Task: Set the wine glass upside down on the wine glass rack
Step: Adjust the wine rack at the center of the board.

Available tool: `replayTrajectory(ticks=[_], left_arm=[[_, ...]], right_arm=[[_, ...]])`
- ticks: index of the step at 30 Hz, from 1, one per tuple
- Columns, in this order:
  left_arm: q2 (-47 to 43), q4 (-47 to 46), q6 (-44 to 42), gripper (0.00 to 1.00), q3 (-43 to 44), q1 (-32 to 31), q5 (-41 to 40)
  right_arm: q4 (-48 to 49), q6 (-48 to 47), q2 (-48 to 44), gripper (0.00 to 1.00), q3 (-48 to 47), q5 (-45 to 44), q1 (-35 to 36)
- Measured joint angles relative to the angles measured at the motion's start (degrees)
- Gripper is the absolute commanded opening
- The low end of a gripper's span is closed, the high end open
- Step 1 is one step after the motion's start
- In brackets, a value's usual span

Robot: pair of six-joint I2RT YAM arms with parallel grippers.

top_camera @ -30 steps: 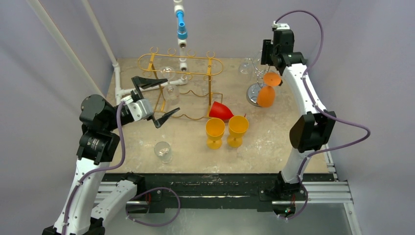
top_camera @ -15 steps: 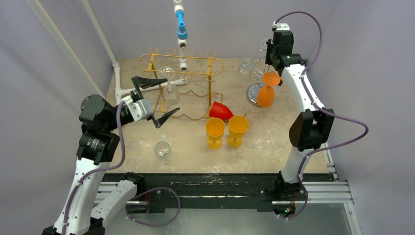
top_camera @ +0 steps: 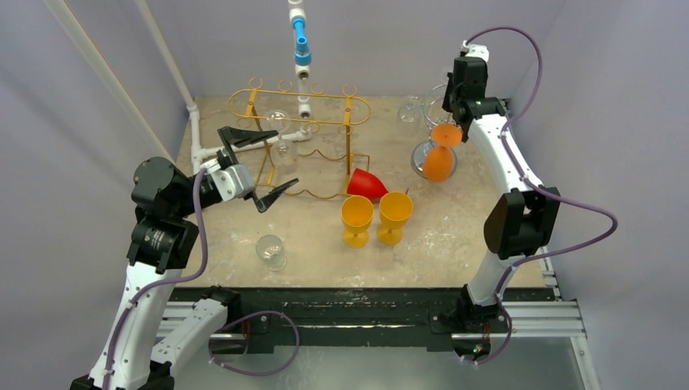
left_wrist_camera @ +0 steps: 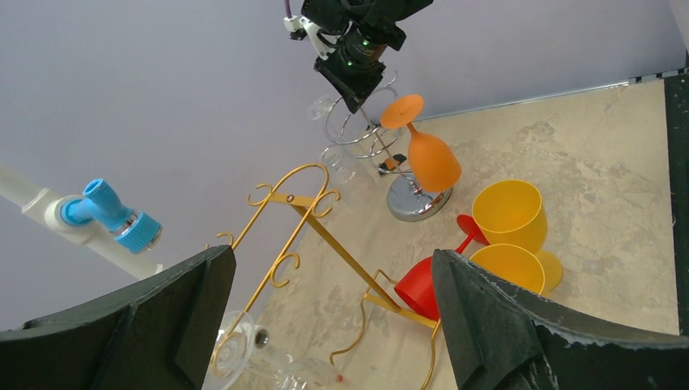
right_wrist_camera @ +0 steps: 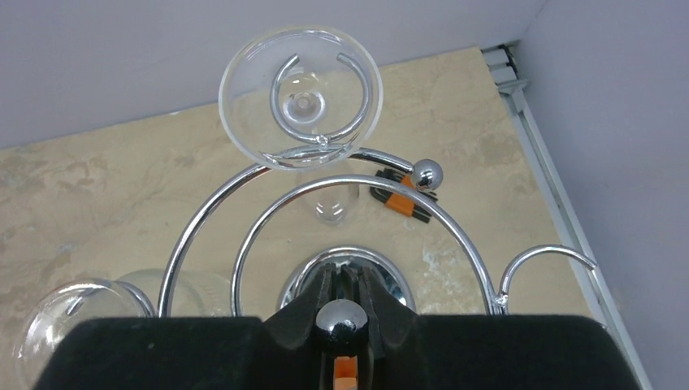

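Note:
The orange wine glass hangs upside down on the chrome rack at the back right, its foot on top; it also shows in the left wrist view. My right gripper is just above and behind its foot, apart from it, jaws almost together on the rack's post. In the right wrist view the gripper points down at the rack's base, a chrome ball covers part of it, and an orange sliver shows below. My left gripper is wide open and empty in the air by the gold rack.
A clear glass hangs on the gold rack. Clear glasses hang on the chrome rack; one foot sits in a ring. A red glass lies on its side. Two yellow glasses and a clear glass stand upright.
My right gripper has almost closed near the orange glass, which stays hanging and has swung slightly over the rack's base. The left arm has not moved.

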State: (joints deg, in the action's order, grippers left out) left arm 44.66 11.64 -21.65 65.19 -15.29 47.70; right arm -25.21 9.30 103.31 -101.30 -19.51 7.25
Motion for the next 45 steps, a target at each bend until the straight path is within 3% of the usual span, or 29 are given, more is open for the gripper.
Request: replayTrajectory(ticks=[22, 25, 37, 45], left_arm=[[-2.01, -0.17, -0.11, 1.0, -0.33, 0.0, -0.2], [-2.32, -0.17, -0.2, 1.0, -0.39, 0.0, -0.24], [-2.45, -0.22, -0.17, 1.0, -0.39, 0.0, -0.26], [-2.6, -0.15, -0.17, 1.0, -0.39, 0.0, -0.42]], right_arm=[[-1.57, 20.7, -1.33, 0.01, 2.23, -18.27, 0.2], [-1.55, 20.63, -1.33, 0.2, 2.23, -17.99, 0.0], [1.14, 20.41, -1.33, 0.62, 2.23, -9.35, -0.17], [1.88, 15.39, -1.92, 0.67, 1.77, -3.87, -0.2]])
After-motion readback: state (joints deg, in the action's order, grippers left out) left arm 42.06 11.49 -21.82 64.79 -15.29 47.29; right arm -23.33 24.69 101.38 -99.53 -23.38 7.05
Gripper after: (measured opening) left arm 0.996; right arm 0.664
